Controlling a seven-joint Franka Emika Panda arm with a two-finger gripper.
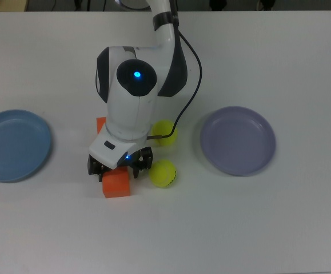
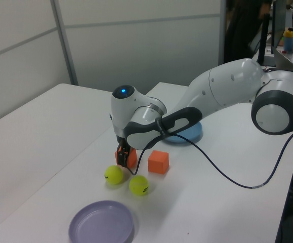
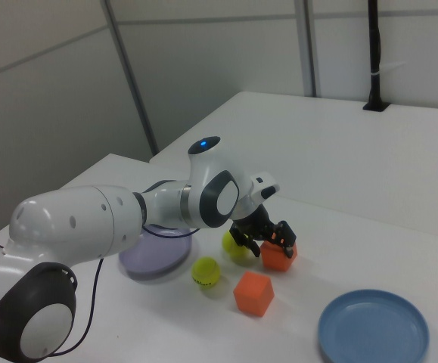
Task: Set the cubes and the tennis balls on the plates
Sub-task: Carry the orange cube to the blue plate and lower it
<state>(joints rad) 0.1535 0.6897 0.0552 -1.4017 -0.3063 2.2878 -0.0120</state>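
Gripper: the black two-finger gripper (image 1: pixel 119 166) hangs low over the near plain orange matte cube (image 1: pixel 116 185); the jaws are spread wider than the cube and hold nothing.
Target cube: on the white table (image 1: pixel 279 228), between the two plates, just beside a ball on the top view's right.
Second cube: the other orange matte cube (image 2: pixel 158 162) stands free nearby; in the top view only its corner shows past the arm.
Balls: one fuzzy yellow-green tennis ball (image 1: pixel 163 173) lies near the right-hand finger in the top view; the second fuzzy yellow-green tennis ball (image 1: pixel 166 132) lies just behind it.
Plates: the round light blue plate (image 1: pixel 14 145) and the round lavender-purple plate (image 1: pixel 238 140) are both empty, each well apart from the cube.
Step (judged): grasp of the first cube; nothing is placed yet.
Method (judged): centre the cube between the fingers, square them to opposite flat faces, go low enough to grip mid-height, then close.
Risk (judged): the finger beside the ball could nudge it rolling; a corner grip would twist the cube.
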